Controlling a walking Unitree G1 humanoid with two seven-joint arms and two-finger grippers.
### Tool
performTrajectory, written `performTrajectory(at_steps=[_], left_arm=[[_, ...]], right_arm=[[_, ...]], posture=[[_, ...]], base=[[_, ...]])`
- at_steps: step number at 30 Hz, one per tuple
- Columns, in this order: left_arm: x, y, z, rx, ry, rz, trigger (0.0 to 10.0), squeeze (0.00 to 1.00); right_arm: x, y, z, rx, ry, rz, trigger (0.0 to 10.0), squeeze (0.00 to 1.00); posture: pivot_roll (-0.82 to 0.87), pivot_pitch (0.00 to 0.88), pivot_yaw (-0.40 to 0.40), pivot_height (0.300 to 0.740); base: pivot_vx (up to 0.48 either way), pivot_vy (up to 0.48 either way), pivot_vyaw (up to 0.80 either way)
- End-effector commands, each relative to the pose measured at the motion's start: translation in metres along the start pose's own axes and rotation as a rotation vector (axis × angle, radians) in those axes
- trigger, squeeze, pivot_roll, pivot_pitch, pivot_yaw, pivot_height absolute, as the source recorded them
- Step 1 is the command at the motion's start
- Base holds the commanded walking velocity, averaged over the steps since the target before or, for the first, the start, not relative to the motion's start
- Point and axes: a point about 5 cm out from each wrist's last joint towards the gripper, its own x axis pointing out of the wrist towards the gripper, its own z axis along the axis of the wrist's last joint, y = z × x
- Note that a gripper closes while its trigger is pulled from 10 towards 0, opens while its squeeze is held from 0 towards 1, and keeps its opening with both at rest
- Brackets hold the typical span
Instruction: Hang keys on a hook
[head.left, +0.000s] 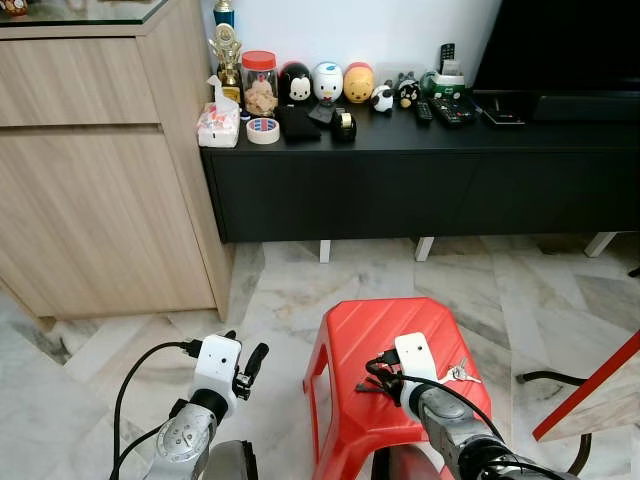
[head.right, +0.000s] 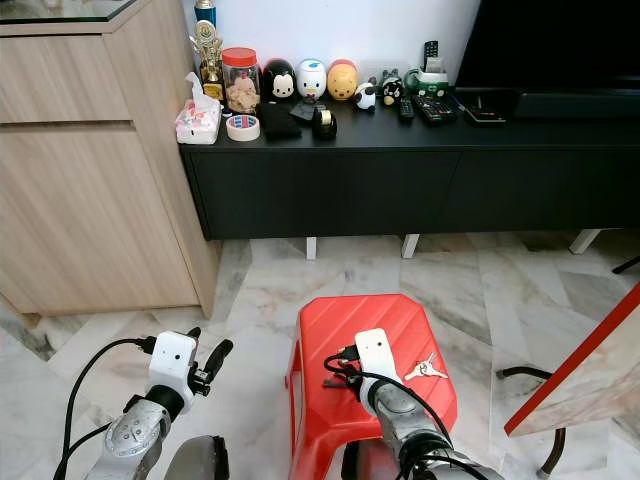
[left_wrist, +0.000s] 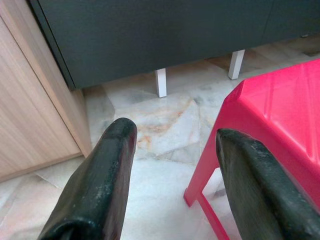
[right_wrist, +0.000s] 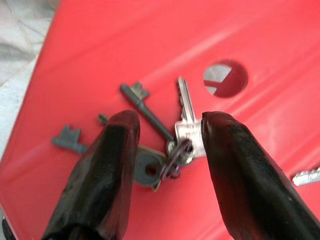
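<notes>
Right gripper (right_wrist: 167, 145), fingers parted and empty, poised over the keys (right_wrist: 170, 145) lying on the red stool (head.left: 360, 340). Risk: closing off-centre may push the loose bunch off the stool.

Legible text and markings: none.
No lettering, label, brand or number can be read; print on the jar (head.left: 259, 82) and the tissue pack (head.left: 218, 124), far ahead of both claws, is too small.

A home living room: TV console (head.left: 420, 170) (knick-knacks on top), marble floor (head.left: 300, 290).
</notes>
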Motion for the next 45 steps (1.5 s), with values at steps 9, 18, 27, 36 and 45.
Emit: performTrajectory(at_steps=[9,18,27,36,45], left_arm=[[0.000,0.000,0.000,0.000,0.000,0.003,10.0,0.00],[0.000,0.001,-0.001,0.003,0.004,0.005,10.0,0.00],[0.000,0.001,-0.001,0.002,0.005,0.004,10.0,0.00],[0.000,0.001,-0.001,0.004,0.006,0.004,10.0,0.00],[0.001,0.002,-0.002,0.005,0.009,0.008,10.0,0.00]], right_arm=[[-0.001,-0.002,-0.009,0.009,0.047,-0.008,6.9,0.00],[-0.001,-0.002,-0.009,0.020,0.046,-0.016,0.0,0.00],[-0.001,-0.003,-0.009,0.021,0.045,-0.018,0.0,0.00],[-0.001,-0.004,-0.007,0.022,0.021,-0.043,0.0,0.00],[-0.003,-0.006,0.004,0.194,-0.145,-0.092,10.0,0.00]], posture=[[0.08,0.000,-0.075,0.599],[0.08,0.000,-0.075,0.599],[0.08,0.000,-0.074,0.599],[0.08,0.000,-0.074,0.599],[0.08,0.000,-0.075,0.599]], base=[[0.000,0.000,0.00],[0.000,0.000,0.00],[0.000,0.000,0.00],[0.000,0.000,0.00],[0.000,0.000,0.00]])
